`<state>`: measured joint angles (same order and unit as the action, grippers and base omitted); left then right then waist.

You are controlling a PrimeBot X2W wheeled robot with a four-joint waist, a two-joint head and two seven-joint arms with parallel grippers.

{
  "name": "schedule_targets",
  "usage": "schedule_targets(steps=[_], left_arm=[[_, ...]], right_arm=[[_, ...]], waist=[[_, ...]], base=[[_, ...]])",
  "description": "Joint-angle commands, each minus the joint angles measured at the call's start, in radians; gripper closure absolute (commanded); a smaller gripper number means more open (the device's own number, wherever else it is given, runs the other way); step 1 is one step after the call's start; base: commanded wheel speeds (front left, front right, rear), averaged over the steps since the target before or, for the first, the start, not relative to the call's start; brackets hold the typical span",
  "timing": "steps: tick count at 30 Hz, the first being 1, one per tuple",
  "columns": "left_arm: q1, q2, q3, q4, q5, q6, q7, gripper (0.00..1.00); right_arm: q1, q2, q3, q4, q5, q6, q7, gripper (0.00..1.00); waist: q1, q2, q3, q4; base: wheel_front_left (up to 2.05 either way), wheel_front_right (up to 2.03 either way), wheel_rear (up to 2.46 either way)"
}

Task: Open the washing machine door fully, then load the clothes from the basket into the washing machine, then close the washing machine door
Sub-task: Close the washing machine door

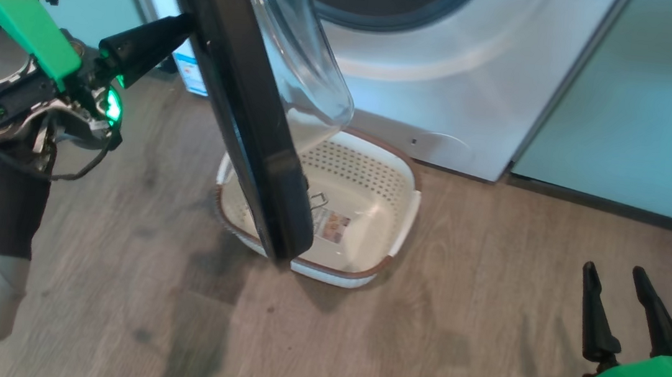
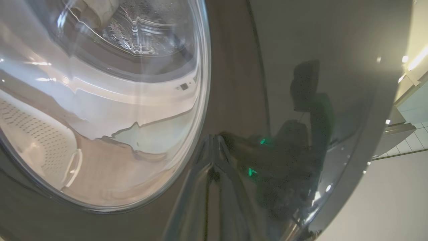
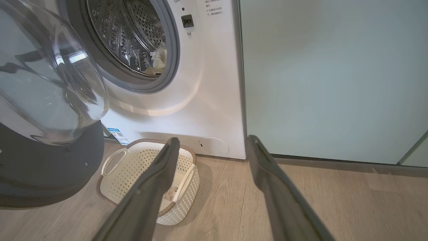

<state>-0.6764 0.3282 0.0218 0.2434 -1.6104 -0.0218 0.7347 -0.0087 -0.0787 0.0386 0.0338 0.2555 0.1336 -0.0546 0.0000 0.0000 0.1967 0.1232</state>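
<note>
My left end effector [image 1: 177,27] is clenched on nothing, its tips pressed against the glossy black outer rim of the washing machine door [image 1: 244,110], which stands part-swung above the basket [image 1: 369,167]. I judge this placement suits pushing it closed. The basket shows its bare labelled bottom, and the clothes [image 3: 159,57] lie inside the washing machine [image 1: 446,88]. My right end effector [image 1: 613,271] hangs released, low over the floor [image 1: 481,353], well apart from the door.

The left end effector [image 1: 178,27] is reaching up and rightward, jaws pressed together; the right end effector [image 1: 612,274] is pointing upward, jaws spread.
</note>
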Motion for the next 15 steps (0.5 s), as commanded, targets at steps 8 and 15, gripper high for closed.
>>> schedule_targets(steps=[8,15], left_arm=[[-0.050,0.019,0.030,-0.002,0.038,-0.012,-0.046,1.00],[-0.090,0.011,0.039,0.061,0.058,-0.032,-0.087,1.00]], right_arm=[[-0.049,0.010,0.030,-0.014,0.009,-0.003,-0.026,0.00],[-0.059,0.015,0.039,-0.001,0.015,-0.003,-0.038,0.00]], waist=[[0.0000,0.0000,0.009,-0.097],[0.0000,0.0000,0.020,-0.171]], base=[[0.00,0.00,0.00],[0.00,0.00,0.00]])
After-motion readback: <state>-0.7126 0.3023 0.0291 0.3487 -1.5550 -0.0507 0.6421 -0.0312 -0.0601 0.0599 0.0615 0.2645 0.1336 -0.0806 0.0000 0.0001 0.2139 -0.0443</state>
